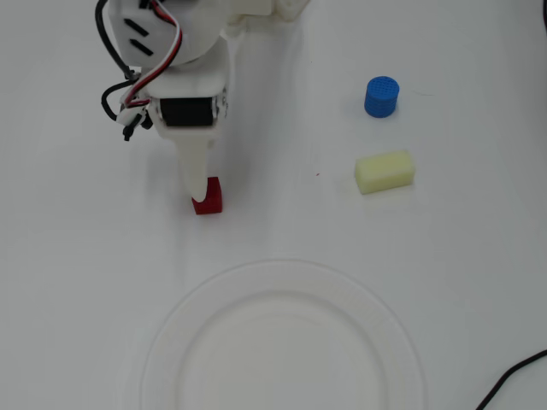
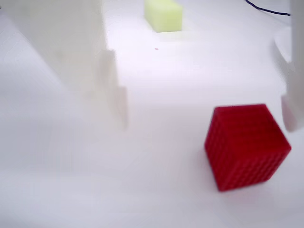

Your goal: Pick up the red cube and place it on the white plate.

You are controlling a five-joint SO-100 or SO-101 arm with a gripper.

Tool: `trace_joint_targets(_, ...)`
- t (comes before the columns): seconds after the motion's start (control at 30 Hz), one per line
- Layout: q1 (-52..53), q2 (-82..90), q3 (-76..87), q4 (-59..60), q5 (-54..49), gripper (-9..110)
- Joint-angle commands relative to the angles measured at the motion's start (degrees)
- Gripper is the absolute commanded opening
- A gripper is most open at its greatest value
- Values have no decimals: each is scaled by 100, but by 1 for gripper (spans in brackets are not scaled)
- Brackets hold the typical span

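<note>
Your gripper (image 2: 204, 114) is open around the cube (image 2: 246, 145), which sits on the table left of and above the plate (image 1: 282, 282) in the overhead view; center it between the fingers before closing.

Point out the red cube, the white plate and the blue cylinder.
red cube (image 2: 244, 145): wrist view, on its front gridded face.
white plate (image 1: 184, 329): overhead view, on the left part of its raised rim.
blue cylinder (image 1: 381, 89): overhead view, on its top face.
</note>
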Motion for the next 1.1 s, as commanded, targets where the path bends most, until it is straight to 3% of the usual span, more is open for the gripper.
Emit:
trace_joint_targets(0.0, 79, -193, -396, -132, -79, 25)
trace_joint_targets(0.47, 123, -1055, -1099, -123, -123, 16)
trace_joint_targets(0.7, 88, -984, -1310, -88, 18, 1)
trace_joint_targets(1.07, 26, -132, -1406, -70, 149, 0)
